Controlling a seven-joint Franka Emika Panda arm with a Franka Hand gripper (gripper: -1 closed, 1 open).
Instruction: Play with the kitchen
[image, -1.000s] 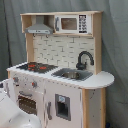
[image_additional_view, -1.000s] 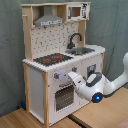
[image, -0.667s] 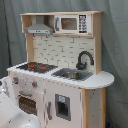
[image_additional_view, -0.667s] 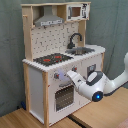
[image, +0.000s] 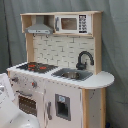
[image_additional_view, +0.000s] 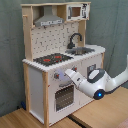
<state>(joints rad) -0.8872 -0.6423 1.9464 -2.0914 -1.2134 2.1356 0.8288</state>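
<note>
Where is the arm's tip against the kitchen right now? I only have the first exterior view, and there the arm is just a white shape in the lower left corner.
Observer: In the second exterior view the gripper points at the front of the kitchen, just under the stovetop and above the oven door.
Operator: Is it touching the front?
Observer: I cannot tell. It is at least very close, beside a knob.
Operator: Where does the arm come in from?
Observer: From the second exterior view's right, with a blue light glowing on its rounded wrist.
</note>
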